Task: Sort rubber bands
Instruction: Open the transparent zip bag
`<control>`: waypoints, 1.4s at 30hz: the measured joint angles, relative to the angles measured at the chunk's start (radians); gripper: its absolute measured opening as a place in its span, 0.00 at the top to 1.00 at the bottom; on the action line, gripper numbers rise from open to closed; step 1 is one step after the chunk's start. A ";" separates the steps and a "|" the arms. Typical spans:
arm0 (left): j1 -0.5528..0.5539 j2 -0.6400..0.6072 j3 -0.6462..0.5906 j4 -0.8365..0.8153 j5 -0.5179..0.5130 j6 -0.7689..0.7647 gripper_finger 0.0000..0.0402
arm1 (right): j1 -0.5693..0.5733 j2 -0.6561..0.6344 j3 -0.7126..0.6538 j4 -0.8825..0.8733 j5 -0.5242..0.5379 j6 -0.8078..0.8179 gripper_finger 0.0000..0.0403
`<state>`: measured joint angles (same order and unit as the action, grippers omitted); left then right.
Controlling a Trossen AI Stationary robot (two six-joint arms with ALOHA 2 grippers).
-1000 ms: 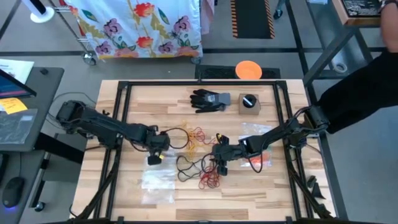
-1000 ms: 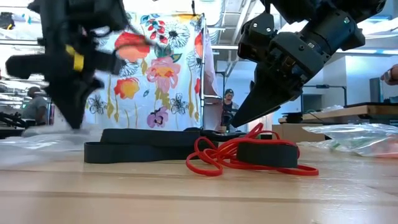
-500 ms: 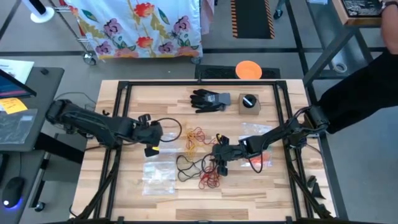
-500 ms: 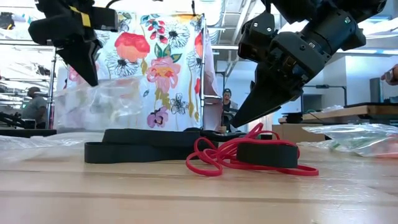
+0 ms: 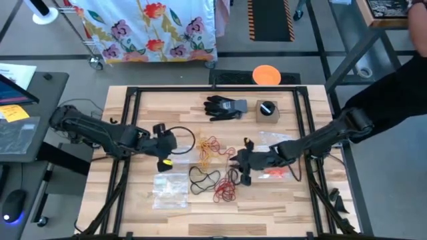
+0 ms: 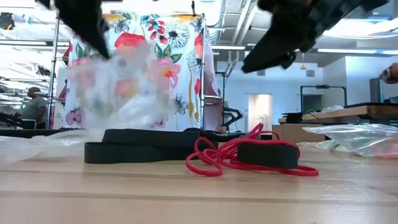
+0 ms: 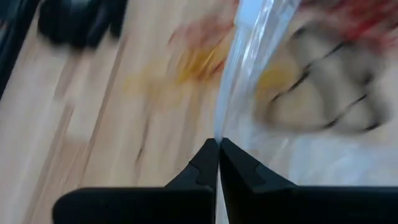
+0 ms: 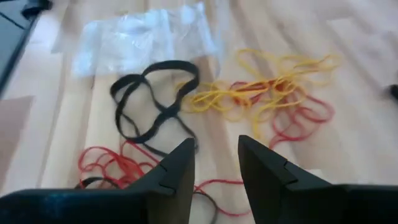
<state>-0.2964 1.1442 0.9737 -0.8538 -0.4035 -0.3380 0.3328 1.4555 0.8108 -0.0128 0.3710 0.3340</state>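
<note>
The left arm reaches in from the table's left edge, raised well above the wood, and its left gripper (image 5: 165, 151) sits left of the band pile with its fingers (image 7: 208, 163) pressed together on the edge of a clear plastic bag (image 6: 118, 87), which hangs lifted off the table in the low view. The right arm comes in from the right edge, slanted toward the centre, and its right gripper (image 5: 241, 162) hovers above the table at the pile's right side; its 2 fingers (image 8: 180, 165) stand a little apart with nothing between them. The rubber bands (image 5: 212, 167) lie loose at the middle of the table, between the 2 grippers: a yellow and red tangle (image 8: 267, 87) farther back, black loops (image 8: 152, 93) in the middle and a red cluster (image 5: 225, 192) nearest the front edge; single bands are too tangled to count. 2 more clear bags show: 1 flat bag (image 5: 169, 191) in front of the left gripper, and 1 bag with orange in it (image 5: 277, 170) under the right arm. 1 black glove (image 5: 223, 107) and 1 small box (image 5: 267, 111) lie just beside each other at the back.
</note>
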 joint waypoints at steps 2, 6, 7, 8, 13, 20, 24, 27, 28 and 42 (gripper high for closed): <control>-0.033 0.000 0.042 0.060 0.004 0.045 1.00 | 0.021 -0.023 -0.001 -0.054 0.066 0.005 0.70; -0.088 -0.001 0.085 0.200 -0.001 0.139 1.00 | 0.060 -0.047 -0.001 -0.151 0.184 0.057 0.70; -0.096 0.000 0.088 0.226 -0.002 0.157 1.00 | 0.067 -0.048 -0.001 -0.166 0.201 0.065 0.70; -0.101 0.000 0.091 0.248 -0.002 0.170 1.00 | 0.074 -0.048 -0.001 -0.185 0.211 0.074 0.69; -0.110 0.000 0.092 0.331 0.021 0.180 1.00 | 0.096 -0.047 -0.001 -0.206 0.212 0.077 0.70; -0.110 0.001 0.083 0.379 0.096 0.184 1.00 | 0.098 -0.047 -0.001 -0.207 0.253 0.077 0.70; -0.110 0.004 0.060 0.372 0.088 0.184 1.00 | 0.090 -0.051 -0.040 -0.127 0.288 0.064 0.70; -0.110 0.004 0.046 0.373 0.069 0.179 1.00 | 0.069 -0.069 -0.091 -0.047 0.283 0.061 0.70; -0.110 0.004 0.041 0.375 0.066 0.176 1.00 | 0.062 -0.081 -0.112 -0.015 0.283 0.061 0.70; -0.110 0.184 0.057 0.364 -0.026 0.268 1.00 | -0.108 -0.192 -0.513 0.979 -0.138 0.014 0.70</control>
<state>-0.4061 1.3283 1.0306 -0.4893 -0.4295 -0.0699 0.2253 1.2640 0.2980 0.9662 0.2327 0.3477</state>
